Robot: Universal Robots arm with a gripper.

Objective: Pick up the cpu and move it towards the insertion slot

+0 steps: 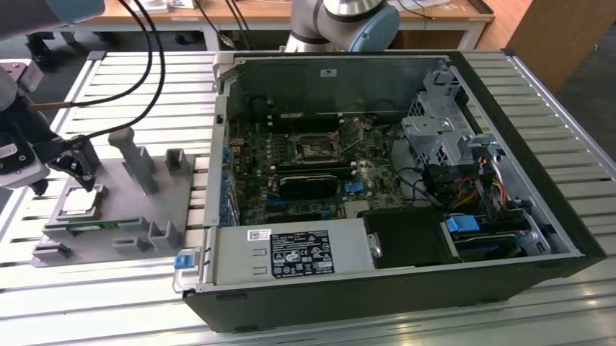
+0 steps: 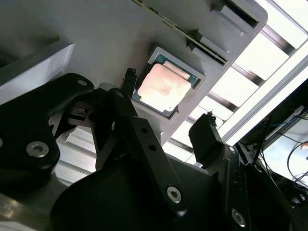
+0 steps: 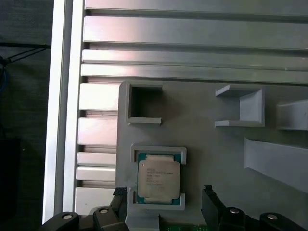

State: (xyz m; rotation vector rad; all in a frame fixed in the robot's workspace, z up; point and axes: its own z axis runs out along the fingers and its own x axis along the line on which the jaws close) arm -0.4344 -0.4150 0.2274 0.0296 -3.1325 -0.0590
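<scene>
Entry: the cpu point(image 3: 159, 179), a flat square chip with a silvery top, is seated in a shallow framed pocket of the grey fixture plate point(image 1: 117, 209). The plate is laid on the slatted metal surface point(image 1: 97, 288) at the exterior view's left, in the lower half of the frame. The pocket's raised rim is judged to keep the chip squared for a grasp. The claw point(image 3: 164, 191) is poised over the chip, spread wide, with its black fingers point(image 3: 211, 199) set to either side and nothing gripped; contact cannot be made out. The insertion slot point(image 1: 316, 149), a black socket with a metal frame, is located on the motherboard point(image 1: 252, 162) inside the open computer case point(image 1: 385, 303), at the centre of the exterior view, well apart from the chip. The pick-up is judged not yet made.
</scene>
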